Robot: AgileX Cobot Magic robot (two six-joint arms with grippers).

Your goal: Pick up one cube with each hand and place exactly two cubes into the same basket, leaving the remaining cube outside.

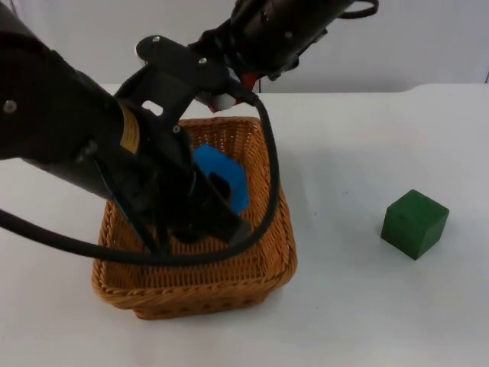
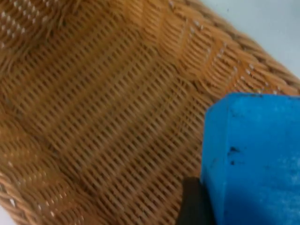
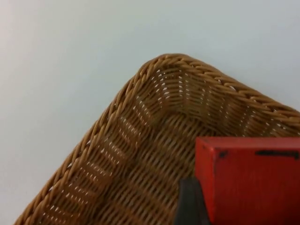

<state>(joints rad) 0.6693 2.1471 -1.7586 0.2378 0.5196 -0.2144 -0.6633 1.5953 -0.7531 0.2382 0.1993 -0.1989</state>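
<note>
Table [image 1: 359, 321]: white; I see the basket standing on it.
Basket [image 1: 271, 269]: wicker, under both arms.
Left gripper [image 1: 218, 191]: high over the basket's floor, pinching the blue cube [image 2: 253, 159].
Right gripper [image 1: 229, 95]: above the basket's far rim, pinching the red cube [image 3: 251, 180].
Green cube [image 1: 414, 223]: on the table, well apart from the basket.

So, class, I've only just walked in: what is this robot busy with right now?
Both arms are over the wicker basket. The left gripper holds a blue cube high over its floor, and the right gripper holds a red cube over the basket's far corner. Neither cube has been let go yet. A green cube sits apart on the white table.
</note>
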